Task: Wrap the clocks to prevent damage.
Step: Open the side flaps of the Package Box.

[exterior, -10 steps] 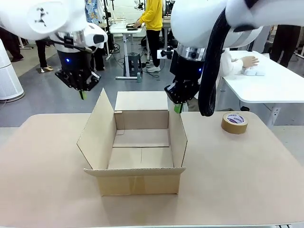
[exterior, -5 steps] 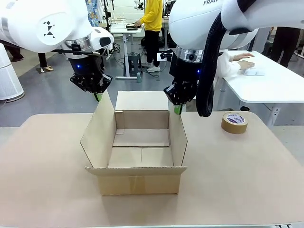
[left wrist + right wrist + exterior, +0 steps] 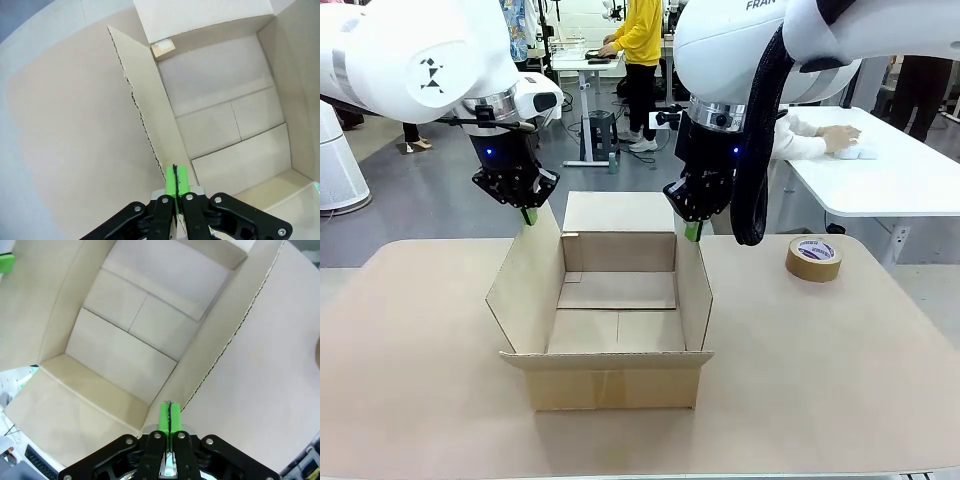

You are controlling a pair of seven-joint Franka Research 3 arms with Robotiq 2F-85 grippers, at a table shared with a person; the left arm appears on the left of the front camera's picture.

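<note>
End effectors tip-down over box

Grey floor left of the left gripper; white table right of the right gripper; desk and stool far behind, between them.

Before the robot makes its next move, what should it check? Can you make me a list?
1. Left fingers shut, above the left flap: ok.
2. Right fingers shut, above the right flap: ok.
3. Box open, side flaps standing up: ok.
4. Fingers touching the side flaps: cannot tell.
5. Tape roll lying on the table, away from the box: ok.
</note>
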